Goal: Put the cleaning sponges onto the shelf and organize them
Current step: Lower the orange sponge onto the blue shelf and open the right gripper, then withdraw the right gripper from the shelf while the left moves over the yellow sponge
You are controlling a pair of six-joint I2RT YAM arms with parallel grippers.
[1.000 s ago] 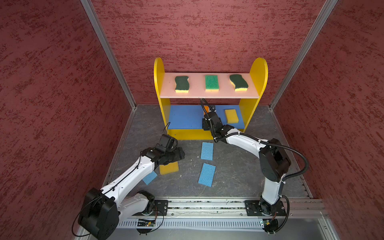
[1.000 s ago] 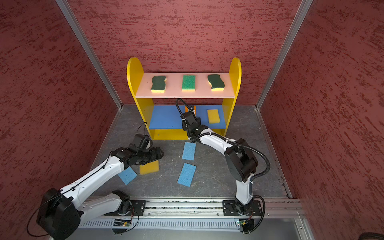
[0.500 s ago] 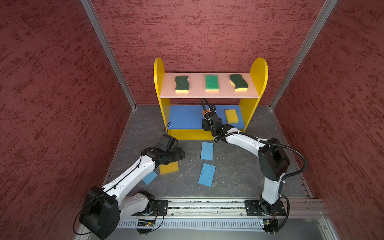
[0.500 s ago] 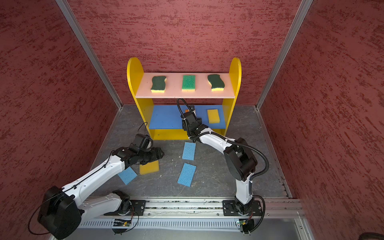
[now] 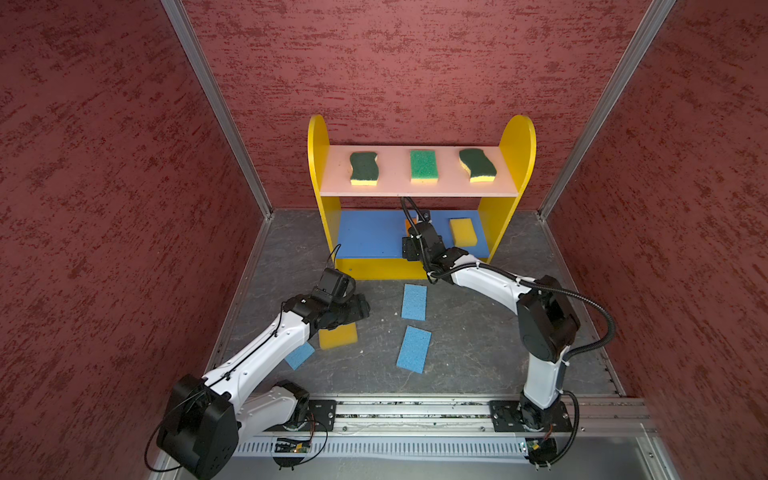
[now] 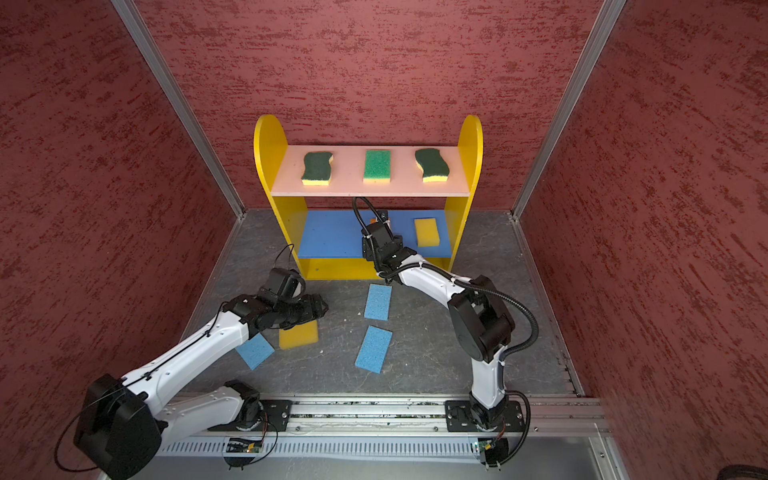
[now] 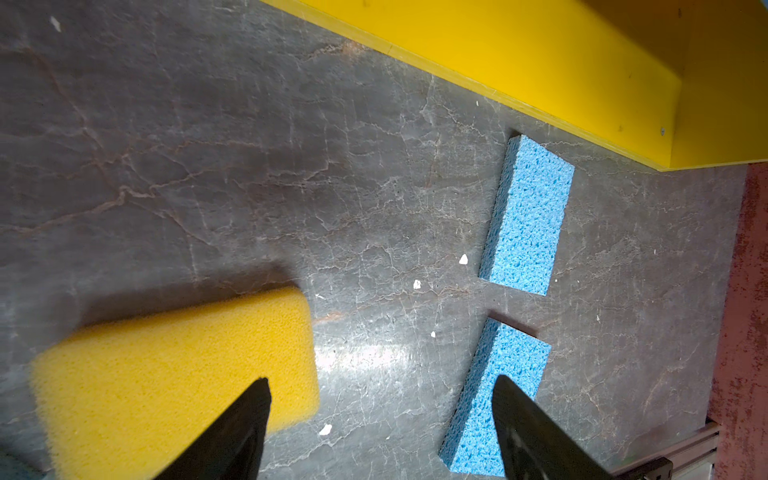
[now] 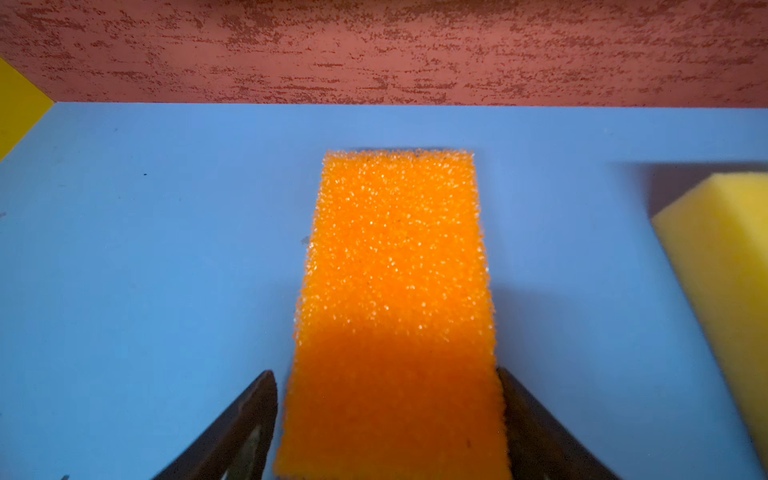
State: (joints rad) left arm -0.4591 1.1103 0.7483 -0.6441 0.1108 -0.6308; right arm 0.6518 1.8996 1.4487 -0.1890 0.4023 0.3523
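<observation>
The shelf (image 5: 515, 137) stands at the back wall. Its pink top board (image 5: 395, 176) carries two dark-green wavy sponges (image 5: 364, 168) (image 5: 478, 165) and a bright green one (image 5: 423, 166). On the blue middle board (image 5: 365, 237) lie a yellow sponge (image 5: 462, 231) and an orange sponge (image 8: 395, 270). My right gripper (image 8: 385, 372) reaches into that tier, open, its fingers either side of the orange sponge's near end. My left gripper (image 7: 380, 380) hangs open over the floor, empty, between a yellow sponge (image 7: 166, 374) and a blue sponge (image 7: 494, 399).
Another blue sponge (image 5: 414, 302) lies on the grey floor just before the shelf's yellow bottom board (image 7: 540, 62). A third blue sponge (image 6: 254, 350) sits partly under my left forearm. Red walls close in on three sides, and a metal rail (image 5: 415, 411) runs along the front.
My right gripper's jaws have spread wider around the orange sponge, which rests on the blue board. My left arm has barely moved.
</observation>
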